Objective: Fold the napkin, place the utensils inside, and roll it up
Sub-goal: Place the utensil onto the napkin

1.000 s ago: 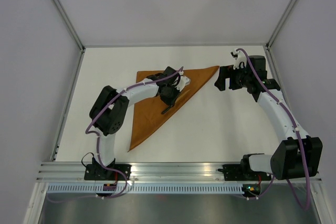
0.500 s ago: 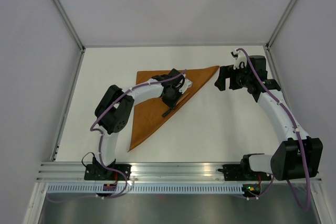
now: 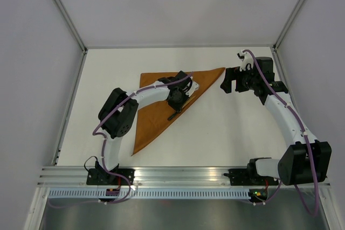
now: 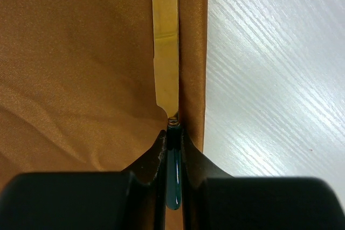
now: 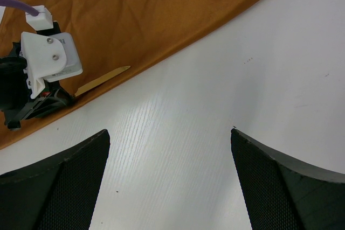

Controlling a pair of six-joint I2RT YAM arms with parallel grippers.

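Bright, even, diffuse light, faint soft shadows, pale streaky sheen on bench (image 4: 269,68), wrist views' near edges slightly blurred.

Two white-and-black arms trailing purple cable

The left arm (image 3: 145,94) and right arm (image 3: 285,117) have white link shells between bulky black joint housings. Each carries a purple cable (image 5: 16,4) ending in a white plug (image 5: 41,18). A white bracket (image 5: 51,57) with two screws sits at the left wrist. The left claw (image 4: 173,136) is smooth black, and the right claw (image 5: 171,179) has mesh-textured black fingers (image 5: 48,187).
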